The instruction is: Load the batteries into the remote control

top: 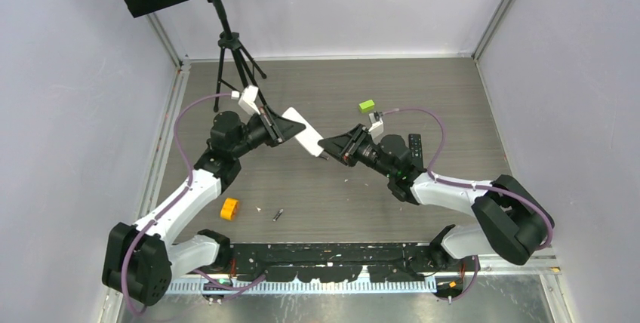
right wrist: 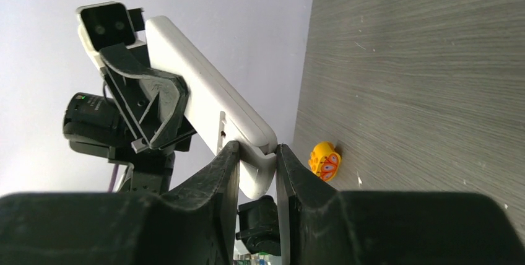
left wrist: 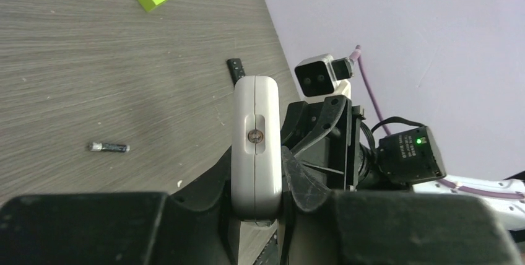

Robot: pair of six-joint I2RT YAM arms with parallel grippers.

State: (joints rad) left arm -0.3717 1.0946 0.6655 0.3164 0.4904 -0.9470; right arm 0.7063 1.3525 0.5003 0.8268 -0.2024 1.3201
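Note:
My left gripper [top: 283, 128] is shut on a white remote control [top: 304, 133] and holds it edge-on above the table; the left wrist view shows its fingers [left wrist: 257, 160] pressed on both faces of the remote control [left wrist: 255, 110]. Facing it from the right, my right gripper [top: 326, 149] has its two fingers [right wrist: 255, 148] against the free end of the remote control [right wrist: 204, 85], one on each side. One slim dark battery [top: 278, 215] lies on the table near the front; in the left wrist view another battery [left wrist: 109, 147] is at the left.
A black remote [top: 416, 146] lies by the right arm. An orange block [top: 229, 208] sits front left and a lime-green block [top: 367, 105] further back. A tripod [top: 226, 44] carrying a black perforated plate stands at the back left. Walls enclose the table.

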